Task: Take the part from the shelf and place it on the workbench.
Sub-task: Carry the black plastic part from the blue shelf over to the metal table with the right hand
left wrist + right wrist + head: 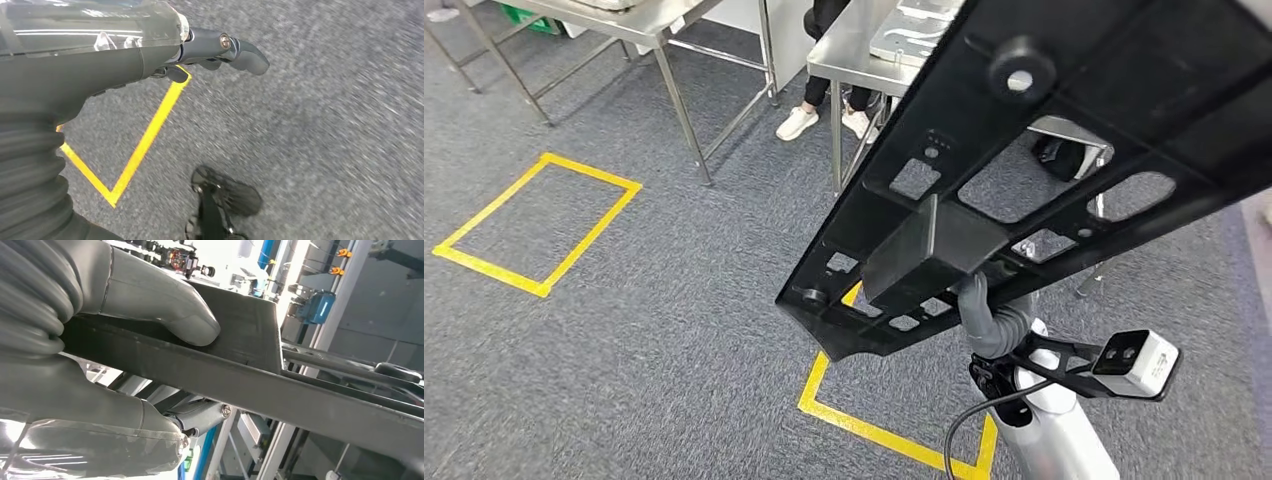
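The part is a large black plastic frame with cut-outs and a boxy block on its underside. It slants across the head view, high above the floor. My right hand holds it from below, mostly hidden behind the block. In the right wrist view the grey thumb presses on one face of the part's block, and the grey fingers clamp the other face. My left hand hangs over the carpet with nothing in it, its fingers stretched out. The steel workbench stands ahead, partly behind the part.
A person with white shoes sits at the workbench, where a grey plate lies. A second steel table stands at the back left. Yellow tape squares mark the grey carpet.
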Controlling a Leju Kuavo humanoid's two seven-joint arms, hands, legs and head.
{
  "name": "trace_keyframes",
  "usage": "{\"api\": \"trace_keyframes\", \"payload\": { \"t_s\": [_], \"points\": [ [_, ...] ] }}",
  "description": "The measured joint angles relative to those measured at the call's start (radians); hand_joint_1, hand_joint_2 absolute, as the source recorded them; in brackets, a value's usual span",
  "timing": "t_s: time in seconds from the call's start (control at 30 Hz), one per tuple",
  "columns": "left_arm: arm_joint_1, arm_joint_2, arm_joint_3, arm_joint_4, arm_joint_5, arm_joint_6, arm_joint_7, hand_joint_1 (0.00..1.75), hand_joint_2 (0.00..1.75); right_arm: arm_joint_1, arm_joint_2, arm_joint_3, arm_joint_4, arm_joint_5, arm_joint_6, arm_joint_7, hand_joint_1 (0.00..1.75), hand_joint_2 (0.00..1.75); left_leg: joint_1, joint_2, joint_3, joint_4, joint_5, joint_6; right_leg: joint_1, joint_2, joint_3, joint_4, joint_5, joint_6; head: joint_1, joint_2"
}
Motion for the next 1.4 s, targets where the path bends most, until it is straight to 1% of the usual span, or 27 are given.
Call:
{"api": "trace_keyframes", "payload": {
  "t_s": [0.07,0.1,0.13,0.17,0.2,0.27,0.3,0.37,0.43,0.5,0.57,0.6,0.63,0.67,0.7,0.8,0.87,0.93,1.0,1.07,1.1,1.13,1.17,1.2,1.3,1.33,1.4],
  "points": [
    [0.002,-0.002,0.007,0.0,0.004,-0.002,-0.001,0.0,1.75,-0.009,0.0,0.005,0.006,-0.003,-0.001,-0.001,1.75,1.75,-0.003,0.024,0.001,-0.002,0.0,0.007,-0.001,-0.047,-0.059,0.122,-0.063,0.005,0.0,0.0],
    [0.004,-0.002,0.01,0.0,0.005,-0.003,-0.001,0.0,1.75,-0.01,0.0,0.007,0.009,-0.004,-0.001,-0.002,1.75,1.75,-0.004,0.035,0.0,-0.002,-0.002,0.008,-0.003,-0.053,-0.092,0.188,-0.089,0.007,0.0,0.0],
    [0.005,-0.003,0.012,0.0,0.006,-0.003,-0.001,0.0,1.75,-0.008,0.0,0.01,0.012,-0.004,-0.001,-0.003,1.75,1.75,-0.004,0.047,0.001,-0.001,-0.003,0.008,-0.005,-0.056,-0.113,0.232,-0.099,0.009,0.0,0.0],
    [0.005,-0.004,0.013,0.0,0.006,-0.003,0.0,0.0,1.75,-0.007,0.0,0.012,0.016,-0.005,-0.001,-0.004,1.75,1.75,-0.004,0.058,0.001,-0.001,-0.004,0.007,-0.006,-0.058,-0.116,0.237,-0.09,0.01,0.0,0.0],
    [0.004,-0.005,0.015,0.0,0.007,-0.003,0.0,0.0,1.75,-0.007,-0.001,0.013,0.018,-0.005,-0.001,-0.004,1.75,1.75,-0.004,0.069,0.003,0.0,-0.005,0.006,-0.006,-0.063,-0.097,0.2,-0.063,0.009,0.0,0.0],
    [0.003,-0.009,0.017,0.0,0.007,-0.003,0.001,0.0,1.75,-0.009,-0.001,0.016,0.022,-0.005,-0.001,-0.005,1.75,1.75,-0.007,0.088,0.009,0.001,-0.011,-0.001,-0.001,-0.096,-0.023,0.059,-0.001,0.001,0.0,0.0],
    [0.003,-0.01,0.018,0.0,0.008,-0.004,0.002,0.0,1.75,-0.012,-0.001,0.017,0.024,-0.005,0.0,-0.006,1.75,1.75,-0.01,0.096,0.011,0.002,-0.014,-0.006,0.003,-0.112,0.007,0.001,0.017,-0.005,0.0,0.0],
    [0.002,-0.012,0.02,0.0,0.008,-0.007,0.002,0.0,1.75,-0.017,-0.001,0.021,0.026,-0.005,0.0,-0.009,1.75,1.75,-0.015,0.113,0.016,0.003,-0.02,-0.016,0.01,-0.125,0.028,-0.046,0.024,-0.015,0.0,0.0],
    [0.0,-0.012,0.021,0.0,0.006,-0.01,0.002,0.0,1.75,-0.018,-0.001,0.024,0.029,-0.004,0.0,-0.011,1.75,1.75,-0.013,0.125,0.021,0.003,-0.025,-0.027,0.009,-0.101,0.027,-0.05,0.028,-0.025,0.0,0.0],
    [-0.002,-0.013,0.021,0.0,0.004,-0.013,0.001,0.0,1.75,-0.021,0.0,0.026,0.03,-0.004,-0.001,-0.013,1.75,1.75,-0.009,0.098,0.011,0.039,-0.054,-0.037,0.004,-0.082,0.031,-0.057,0.032,-0.036,0.0,0.0],
    [0.001,-0.012,0.021,0.0,0.003,-0.016,0.001,0.0,1.75,-0.025,0.001,0.029,0.033,-0.004,-0.001,-0.016,1.75,1.75,-0.007,0.052,-0.042,0.157,-0.118,-0.043,0.002,-0.062,0.032,-0.059,0.034,-0.043,0.0,0.0],
    [0.003,-0.012,0.021,0.0,0.003,-0.017,0.001,0.0,1.75,-0.025,0.001,0.031,0.036,-0.004,-0.002,-0.017,1.75,1.75,-0.006,0.041,-0.076,0.227,-0.147,-0.044,0.003,-0.051,0.032,-0.058,0.034,-0.045,0.0,0.0],
    [0.005,-0.012,0.022,0.0,0.002,-0.018,0.001,0.0,1.75,-0.024,0.001,0.032,0.039,-0.004,-0.002,-0.017,1.75,1.75,-0.006,0.036,-0.104,0.279,-0.16,-0.045,0.004,-0.038,0.033,-0.058,0.034,-0.046,0.0,0.0],
    [0.006,-0.012,0.022,0.0,0.001,-0.02,0.001,0.0,1.75,-0.024,0.001,0.033,0.042,-0.003,-0.002,-0.018,1.75,1.75,-0.006,0.034,-0.116,0.296,-0.153,-0.044,0.004,-0.025,0.033,-0.057,0.034,-0.046,0.0,0.0],
    [0.007,-0.012,0.022,0.0,0.001,-0.022,0.001,0.0,1.75,-0.023,0.001,0.033,0.045,-0.003,-0.003,-0.018,1.75,1.75,-0.006,0.031,-0.108,0.269,-0.124,-0.042,0.004,-0.012,0.035,-0.057,0.033,-0.046,0.0,0.0],
    [0.006,-0.012,0.025,0.0,-0.004,-0.03,-0.001,0.0,1.75,-0.024,0.001,0.034,0.049,0.0,-0.007,-0.02,1.75,1.75,-0.005,-0.008,-0.027,0.069,-0.021,-0.029,0.005,0.022,0.037,-0.052,0.031,-0.039,0.0,0.0],
    [0.003,-0.012,0.027,0.0,-0.006,-0.035,-0.003,0.0,1.75,-0.024,0.001,0.034,0.051,0.009,-0.014,-0.02,1.75,1.75,-0.008,-0.027,-0.006,0.014,-0.01,-0.018,0.005,0.036,0.03,-0.05,0.032,-0.028,0.0,0.0],
    [-0.001,-0.012,0.029,0.0,-0.006,-0.042,-0.005,0.0,1.75,-0.023,0.001,0.035,0.052,0.018,-0.02,-0.02,1.75,1.75,-0.008,-0.02,-0.005,0.009,-0.007,-0.008,0.002,0.042,0.025,-0.051,0.034,-0.015,0.0,0.0],
    [-0.003,-0.013,0.03,0.0,-0.007,-0.051,-0.008,0.0,1.75,-0.024,0.0,0.035,0.052,0.023,-0.023,-0.02,1.75,1.75,-0.005,-0.01,-0.001,0.002,-0.003,0.006,0.004,0.01,0.012,-0.021,0.013,-0.006,0.0,0.0],
    [0.0,-0.013,0.032,0.0,-0.008,-0.061,-0.009,0.0,1.75,-0.025,0.0,0.035,0.052,0.026,-0.027,-0.021,1.75,1.75,-0.005,0.001,0.001,-0.002,-0.004,0.016,0.005,-0.036,-0.04,0.087,-0.043,0.0,0.0,0.0],
    [0.003,-0.013,0.034,0.0,-0.008,-0.065,-0.01,0.0,1.75,-0.024,0.0,0.035,0.052,0.027,-0.03,-0.021,1.75,1.75,-0.006,0.006,0.001,-0.001,-0.006,0.018,0.003,-0.047,-0.076,0.159,-0.072,0.003,0.0,0.0],
    [0.005,-0.013,0.035,0.0,-0.008,-0.068,-0.01,0.0,1.75,-0.022,0.0,0.035,0.052,0.028,-0.033,-0.021,1.75,1.75,-0.007,0.011,0.002,-0.001,-0.009,0.018,0.001,-0.052,-0.106,0.215,-0.088,0.006,0.0,0.0],
    [0.006,-0.013,0.035,0.0,-0.009,-0.071,-0.01,0.0,1.75,-0.02,-0.001,0.035,0.052,0.028,-0.035,-0.021,1.75,1.75,-0.007,0.015,0.004,-0.001,-0.011,0.017,-0.001,-0.054,-0.12,0.238,-0.085,0.007,0.0,0.0],
    [0.006,-0.013,0.036,0.0,-0.009,-0.073,-0.01,0.0,1.75,-0.018,-0.002,0.035,0.052,0.029,-0.036,-0.021,1.75,1.75,-0.007,0.019,0.007,0.0,-0.014,0.016,-0.002,-0.056,-0.112,0.22,-0.064,0.007,0.0,0.0],
    [0.005,-0.013,0.036,0.0,-0.01,-0.075,-0.012,0.0,1.75,-0.017,-0.003,0.035,0.051,0.03,-0.036,-0.022,1.75,1.75,-0.009,0.026,0.022,0.001,-0.026,0.006,0.001,-0.066,-0.012,0.021,0.025,-0.003,0.0,0.0],
    [0.005,-0.013,0.036,0.0,-0.011,-0.076,-0.013,0.0,1.75,-0.017,-0.003,0.035,0.05,0.031,-0.036,-0.022,1.75,1.75,-0.01,0.027,0.024,0.001,-0.03,0.002,0.004,-0.07,0.011,-0.025,0.035,-0.008,0.0,0.0],
    [0.005,-0.013,0.036,0.0,-0.013,-0.078,-0.015,0.0,1.75,-0.017,-0.005,0.035,0.048,0.031,-0.037,-0.022,1.75,1.75,-0.013,0.031,0.028,-0.001,-0.037,-0.009,0.011,-0.071,0.024,-0.051,0.028,-0.017,0.0,0.0]
  ]
}}
